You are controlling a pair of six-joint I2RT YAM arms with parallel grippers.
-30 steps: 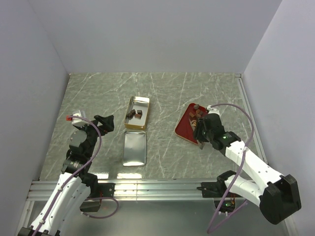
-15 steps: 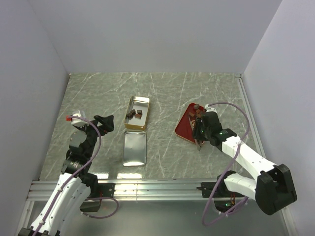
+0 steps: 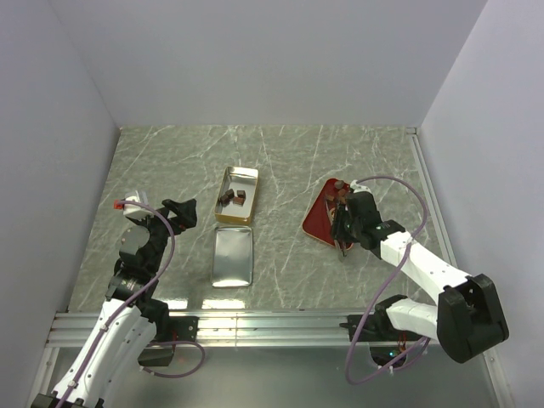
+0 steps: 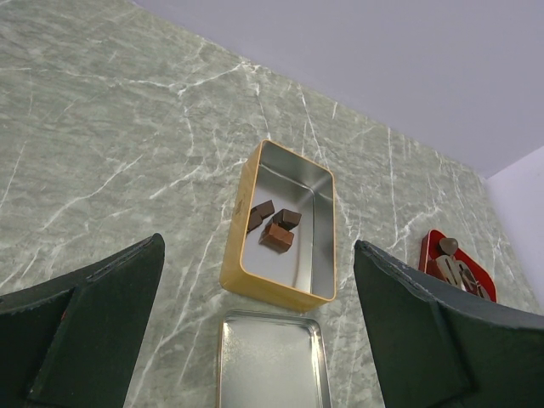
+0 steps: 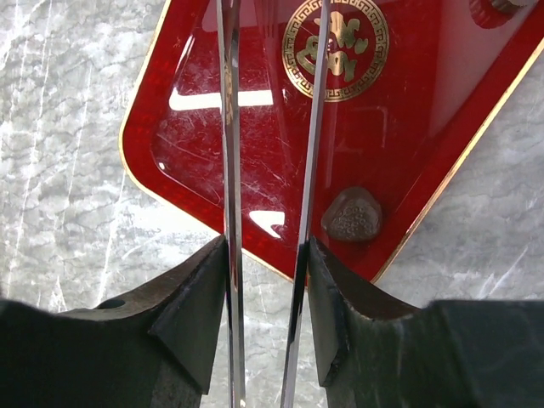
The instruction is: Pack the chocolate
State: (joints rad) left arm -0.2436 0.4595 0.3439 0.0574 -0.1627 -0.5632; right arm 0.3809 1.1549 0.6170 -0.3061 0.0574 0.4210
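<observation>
Four pieces of chocolate [image 4: 277,236] lie in the open gold tin [image 4: 242,246], also seen from above as the tin [image 3: 226,194]. More chocolate sits on the red tray [image 3: 319,223]: one dimpled piece [image 5: 351,216] near its lower edge and others at the far corner [image 3: 338,184]. My right gripper [image 5: 268,255] is shut on a pair of thin metal tongs [image 5: 228,127], whose two blades reach out over the tray [image 5: 408,110] with a gap between them. The blade tips are out of view. My left gripper [image 4: 257,255] hangs wide open and empty, back from the tin.
The tin's silver lid [image 3: 232,257] lies flat just in front of the tin, also the lid [image 4: 268,361] in the left wrist view. White walls close in the marble table on three sides. The tray sits near the right wall.
My right arm has swung a little, carrying the tongs slightly left and farther over the red tray's near edge. The left arm has not moved.
</observation>
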